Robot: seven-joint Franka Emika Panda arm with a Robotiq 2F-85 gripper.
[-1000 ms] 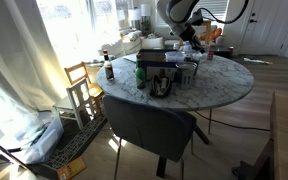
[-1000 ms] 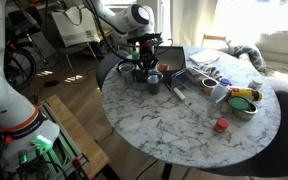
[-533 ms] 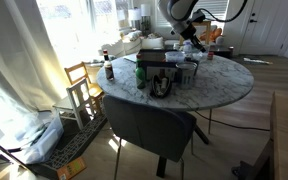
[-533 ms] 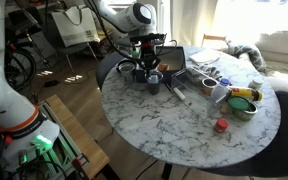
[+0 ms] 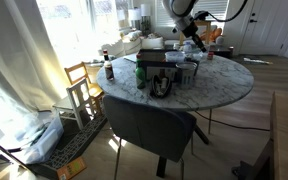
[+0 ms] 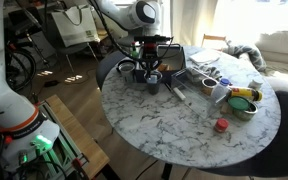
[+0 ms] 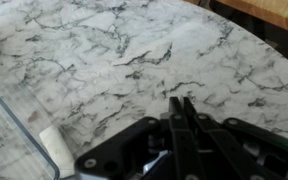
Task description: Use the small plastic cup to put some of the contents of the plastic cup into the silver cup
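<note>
My gripper (image 7: 181, 105) is shut, its two fingers pressed together with nothing visible between them, and it hangs above bare marble. In both exterior views it hovers over a cluster of cups near the table's edge (image 6: 150, 63) (image 5: 190, 42). Just below it stands a dark grey cup with a pale bluish thing in it, and beside that a dark metallic cup (image 6: 139, 73), seen as a silver cup (image 5: 162, 85) on the chair side. The pale bluish thing in the dark grey cup looks to be the small plastic cup.
The round marble table (image 6: 184, 135) carries a black tray (image 6: 174, 58), a bowl with green and yellow items (image 6: 244, 101), a white cup (image 6: 219, 93) and a small red thing (image 6: 221, 125). Bottles (image 5: 109, 70) stand near one edge. A clear container rim (image 7: 14, 130) lies left of the gripper.
The gripper has shifted slightly sideways above the cups and stays shut. Nothing on the table has moved.
</note>
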